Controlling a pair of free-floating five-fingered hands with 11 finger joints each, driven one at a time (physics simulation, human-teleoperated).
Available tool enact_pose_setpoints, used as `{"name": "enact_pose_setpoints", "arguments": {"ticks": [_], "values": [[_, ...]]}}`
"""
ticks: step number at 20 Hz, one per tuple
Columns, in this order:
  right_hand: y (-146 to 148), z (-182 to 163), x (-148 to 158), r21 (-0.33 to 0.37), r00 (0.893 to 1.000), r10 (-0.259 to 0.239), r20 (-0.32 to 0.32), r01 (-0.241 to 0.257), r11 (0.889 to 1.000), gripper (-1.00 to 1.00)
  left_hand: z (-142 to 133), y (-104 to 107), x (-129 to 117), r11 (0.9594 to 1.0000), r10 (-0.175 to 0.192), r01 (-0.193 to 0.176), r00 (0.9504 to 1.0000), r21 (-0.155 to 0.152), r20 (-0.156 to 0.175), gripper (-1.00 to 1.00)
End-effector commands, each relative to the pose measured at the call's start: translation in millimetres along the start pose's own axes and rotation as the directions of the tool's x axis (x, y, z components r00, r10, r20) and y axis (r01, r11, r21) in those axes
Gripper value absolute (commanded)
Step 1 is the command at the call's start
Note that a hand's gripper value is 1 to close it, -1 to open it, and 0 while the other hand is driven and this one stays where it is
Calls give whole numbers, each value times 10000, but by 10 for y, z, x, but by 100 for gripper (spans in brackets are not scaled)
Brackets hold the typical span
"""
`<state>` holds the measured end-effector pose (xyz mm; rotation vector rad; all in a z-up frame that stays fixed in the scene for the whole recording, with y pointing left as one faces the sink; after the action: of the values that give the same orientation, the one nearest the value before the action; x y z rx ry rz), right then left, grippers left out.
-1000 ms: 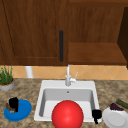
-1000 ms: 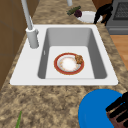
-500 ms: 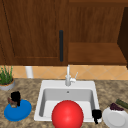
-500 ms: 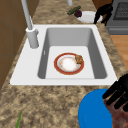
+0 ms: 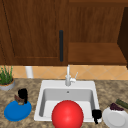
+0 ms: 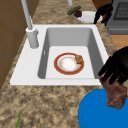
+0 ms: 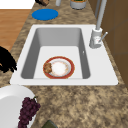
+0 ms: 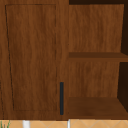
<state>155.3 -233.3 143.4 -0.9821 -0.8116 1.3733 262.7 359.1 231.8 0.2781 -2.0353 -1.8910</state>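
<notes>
My left hand is shut on a brown chunk of meat, holding it just above a blue plate on the counter left of the sink. In the left side view the same hand pinches the meat from above, over the blue plate. My right hand hangs with relaxed fingers at the sink's right front corner, beside a white plate. It appears as well in the right side view.
In the sink basin lies a red-rimmed plate with a small brown piece of food on it. The faucet stands behind. Grapes lie on the white plate. A potted plant stands far left. Cabinet door handle above.
My left hand has moved right and a little up with the meat, coming over the blue plate's far side. The right hand has stayed where it was.
</notes>
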Motion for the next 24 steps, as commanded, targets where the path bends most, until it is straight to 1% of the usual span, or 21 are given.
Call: {"name": "enact_pose_setpoints", "arguments": {"ticks": [1, 6, 8, 11, 14, 15, 19, 24], "values": [[0, 0, 0, 0, 10000, 0, 0, 0, 10000, 0, -235, 62, 103, 9998, -202, 201, 9990, 33, 388, 100], [0, 0, 0, 0, 10000, 0, 0, 0, 10000, 0, -555, 103, 240, 9997, -240, 237, 9991, 83, 350, 100], [0, 0, 0, 0, 10000, 0, 0, 0, 10000, 0, -687, 101, 295, 9995, -320, 317, 9991, 91, 285, 100], [0, 0, 0, 0, 10000, 0, 0, 0, 10000, 0, -876, 112, 376, 9994, -324, 320, 9990, 128, 303, 100], [0, 0, 0, 0, 10000, 0, 0, 0, 10000, 0, -1070, 118, 457, 9995, -314, 312, 9991, 89, 299, 100], [0, 0, 0, 0, 10000, 0, 0, 0, 10000, 0, -1134, 115, 484, 9996, -278, 277, 9992, 33, 278, 100], [0, 0, 0, 0, 10000, 0, 0, 0, 10000, 0, -1413, 68, 560, 9995, -291, 291, 9996, -102, 27, 100], [0, 0, 0, 0, 10000, 0, 0, 0, 10000, 0, -1766, 10, 659, 9995, -296, 296, 9996, -137, 9, 100]]}}
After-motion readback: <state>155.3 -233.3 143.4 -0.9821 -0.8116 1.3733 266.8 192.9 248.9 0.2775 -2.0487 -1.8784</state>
